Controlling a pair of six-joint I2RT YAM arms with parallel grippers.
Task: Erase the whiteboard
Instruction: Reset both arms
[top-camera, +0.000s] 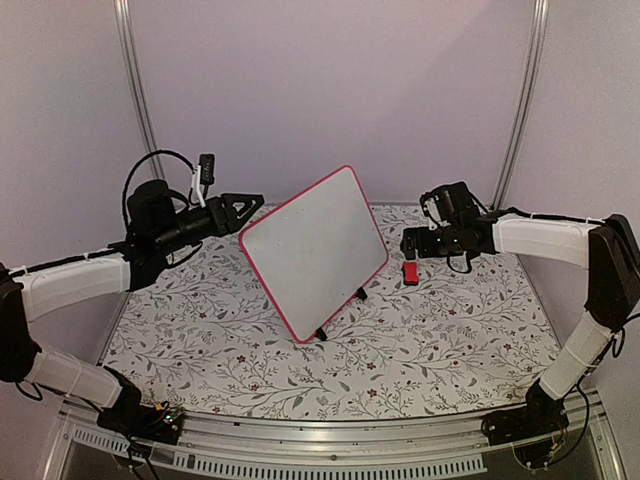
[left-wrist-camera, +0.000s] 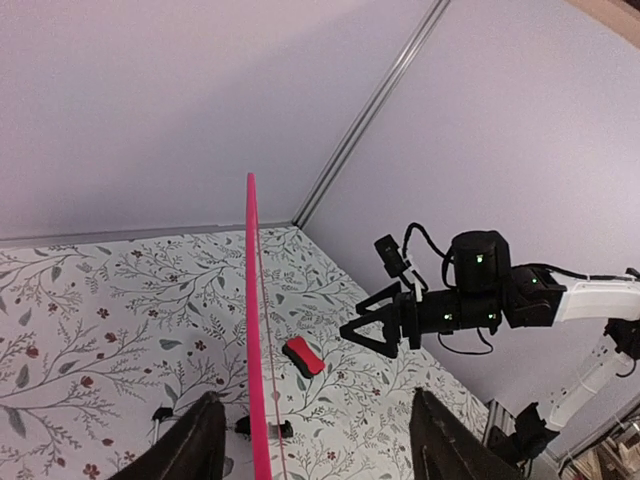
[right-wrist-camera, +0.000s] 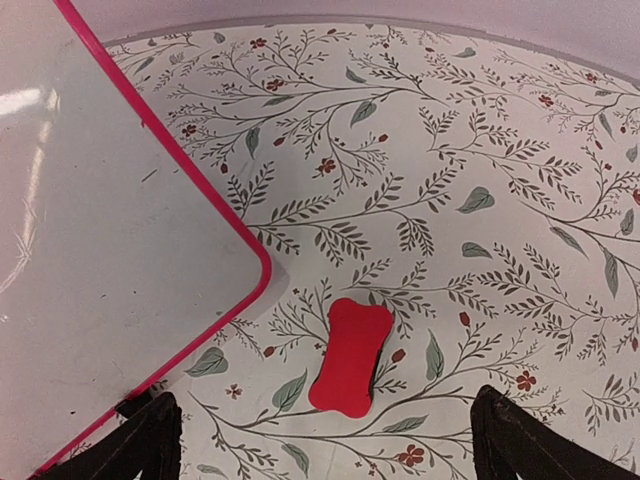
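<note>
The whiteboard (top-camera: 315, 250) stands tilted on its black feet (top-camera: 321, 334) mid-table (top-camera: 450, 340), its face turned toward the arms' bases. The face looks almost blank, so the wiping seems done or nearly so. The left claw (top-camera: 252, 205) sits at the board's upper left edge, spread wide, with the pink frame between its 2 fingers (left-wrist-camera: 200, 445) but gripped by neither. The right claw (top-camera: 405, 243) hovers just right of the board, also wide and holding nothing, directly above the red eraser (right-wrist-camera: 350, 355), which lies flat just beside the board's lower right corner. If any wiping is left, the left claw should first close on the frame so the board cannot tip back. The right claw should then drop straight down and pinch the eraser across its narrow waist, clear of the frame corner. The top view shows the board as spotless, while the right wrist view shows a few faint specks and 1 short dash on the face. Only the left wrist view, edge-on to the board, shows the gap between frame and fingers.
</note>
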